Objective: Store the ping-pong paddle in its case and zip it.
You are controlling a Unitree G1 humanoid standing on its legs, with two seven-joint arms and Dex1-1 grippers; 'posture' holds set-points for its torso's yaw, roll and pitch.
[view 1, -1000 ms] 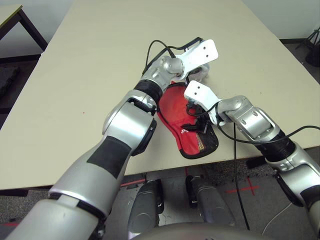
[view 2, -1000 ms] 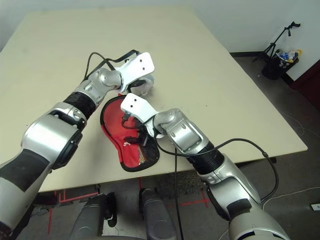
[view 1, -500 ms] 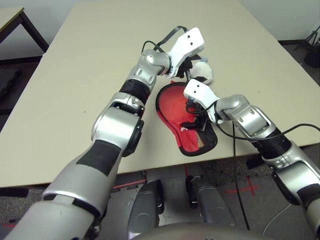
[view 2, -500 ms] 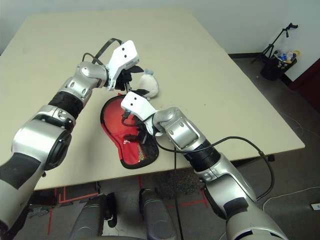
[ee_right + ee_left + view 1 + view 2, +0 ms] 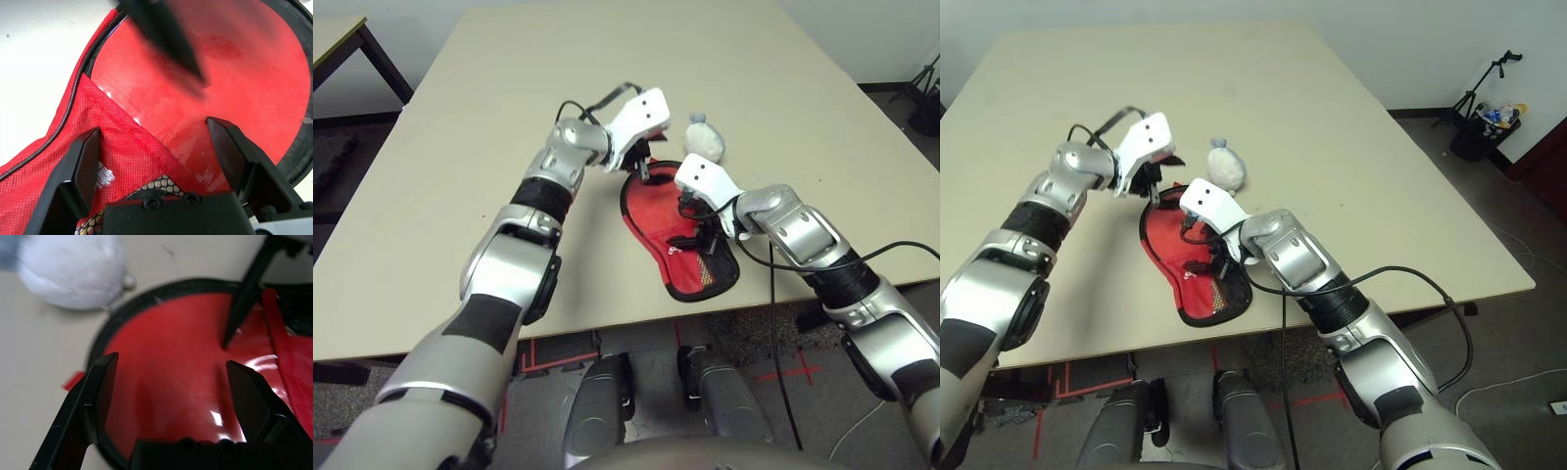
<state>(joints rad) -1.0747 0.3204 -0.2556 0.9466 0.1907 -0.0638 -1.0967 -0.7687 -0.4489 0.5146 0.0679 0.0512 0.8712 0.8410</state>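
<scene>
case (image 5: 680,240), red, long axis 11–5 o'clock; paddle (image 5: 210,63) inside. right claw (image 5: 159,142) gaping above, nearer; left claw (image 5: 171,377) gaping at 11.

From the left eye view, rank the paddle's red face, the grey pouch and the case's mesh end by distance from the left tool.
1. Paddle's red face, just below the left tool.
2. Grey pouch, off to its right.
3. Case's mesh end, at the table's near edge, beyond the right tool.

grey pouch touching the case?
Apart. Left wrist view shows a strip of bare table between the grey pouch and the case's black rim; left eye view agrees.
</scene>
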